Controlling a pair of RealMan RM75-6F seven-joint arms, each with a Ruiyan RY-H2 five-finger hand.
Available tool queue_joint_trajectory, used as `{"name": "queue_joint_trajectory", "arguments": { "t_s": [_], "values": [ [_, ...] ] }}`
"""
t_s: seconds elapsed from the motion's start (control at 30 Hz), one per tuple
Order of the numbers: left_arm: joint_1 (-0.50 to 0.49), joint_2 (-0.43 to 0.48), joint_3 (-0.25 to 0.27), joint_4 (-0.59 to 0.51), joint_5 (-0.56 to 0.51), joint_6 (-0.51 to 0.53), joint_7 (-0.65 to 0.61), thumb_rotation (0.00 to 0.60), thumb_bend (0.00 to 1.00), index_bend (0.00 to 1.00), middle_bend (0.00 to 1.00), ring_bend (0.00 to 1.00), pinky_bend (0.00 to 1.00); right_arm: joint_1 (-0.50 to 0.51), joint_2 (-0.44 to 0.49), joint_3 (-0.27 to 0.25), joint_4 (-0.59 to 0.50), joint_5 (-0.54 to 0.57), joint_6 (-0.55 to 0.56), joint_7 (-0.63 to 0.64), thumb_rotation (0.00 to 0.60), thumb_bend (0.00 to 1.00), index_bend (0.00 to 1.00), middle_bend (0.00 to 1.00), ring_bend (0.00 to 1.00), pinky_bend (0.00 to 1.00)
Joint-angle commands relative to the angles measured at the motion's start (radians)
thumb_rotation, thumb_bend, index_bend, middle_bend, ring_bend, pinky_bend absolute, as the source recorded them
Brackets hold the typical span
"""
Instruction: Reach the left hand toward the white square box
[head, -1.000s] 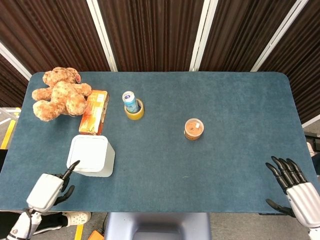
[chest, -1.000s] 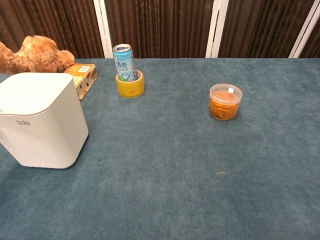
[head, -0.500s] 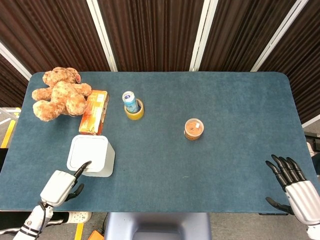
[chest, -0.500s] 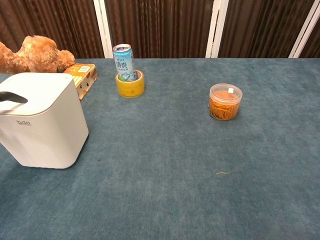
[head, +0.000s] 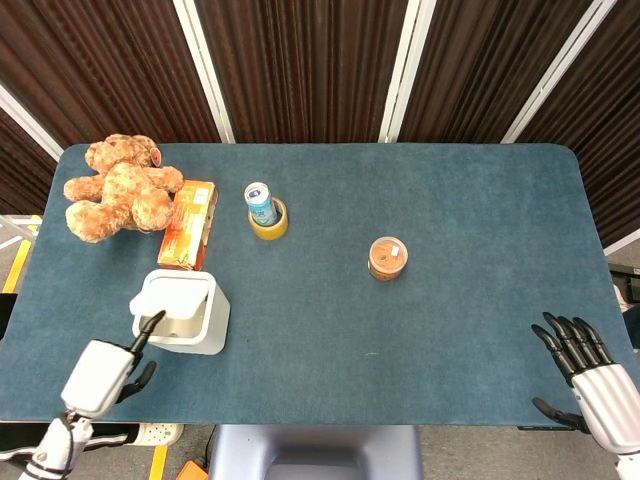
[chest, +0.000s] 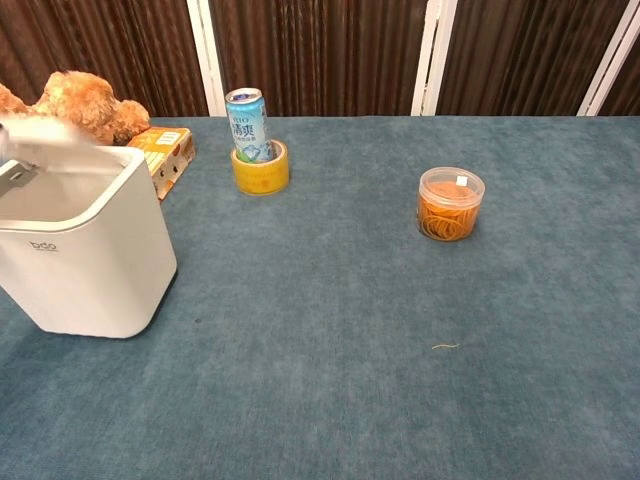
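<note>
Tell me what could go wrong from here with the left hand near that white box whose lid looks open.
1. The left hand sits at the near edge of the white square box, one finger pointing at its rim. Pushing on could shove or tip the box toward the orange carton just behind it.
2. The lid looks blurred and raised in the chest view; a finger might catch under it or get pinched.
3. The hand is out of the chest view, so contact is hard to judge.

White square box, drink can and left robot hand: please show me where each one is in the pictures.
white square box (chest: 95, 255): chest view, on its front wall.
drink can (chest: 247, 123): chest view, on its printed side.
left robot hand (head: 100, 374): head view, on the white back of the hand.
</note>
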Motion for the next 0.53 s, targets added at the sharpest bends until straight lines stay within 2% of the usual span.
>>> {"name": "queue_joint_trajectory", "arguments": {
  "t_s": [0.03,0.07,0.13,0.17,0.2,0.27,0.53],
  "values": [
    [0.087,0.027,0.051,0.039,0.031,0.096,-0.025,0.600,0.43,0.00,0.52,0.64,0.77,-0.003,0.002,0.000,-0.004,-0.001,0.004,-0.006,0.600,0.09,0.00,0.00,0.00,0.00],
    [0.105,0.038,0.064,0.040,0.019,0.103,-0.029,0.600,0.43,0.01,0.37,0.43,0.54,-0.004,0.003,0.000,-0.005,-0.002,0.005,-0.006,0.600,0.09,0.00,0.00,0.00,0.00],
    [0.141,0.032,0.069,0.079,0.011,0.162,-0.081,0.600,0.43,0.05,0.14,0.11,0.15,-0.004,0.004,-0.001,-0.006,-0.003,0.005,-0.005,0.600,0.09,0.00,0.00,0.00,0.00],
    [0.146,0.027,0.067,0.098,0.005,0.172,-0.110,0.600,0.43,0.08,0.09,0.04,0.07,-0.003,0.005,-0.003,-0.007,-0.006,0.003,-0.004,0.600,0.09,0.00,0.00,0.00,0.00],
    [0.144,0.042,0.072,0.105,-0.002,0.161,-0.139,0.600,0.43,0.09,0.04,0.00,0.02,-0.001,0.007,-0.006,-0.006,-0.011,-0.001,-0.003,0.600,0.09,0.00,0.00,0.00,0.00],
    [0.145,0.054,0.068,0.104,-0.008,0.169,-0.174,0.600,0.43,0.07,0.00,0.00,0.00,0.001,0.008,-0.011,-0.011,-0.017,-0.010,-0.001,0.600,0.09,0.00,0.00,0.00,0.00],
    [0.154,0.067,0.057,0.092,-0.031,0.156,-0.136,0.600,0.43,0.04,0.00,0.00,0.00,0.005,0.004,-0.019,-0.017,-0.029,-0.026,-0.017,0.600,0.09,0.00,0.00,0.00,0.00]
  ]
}}
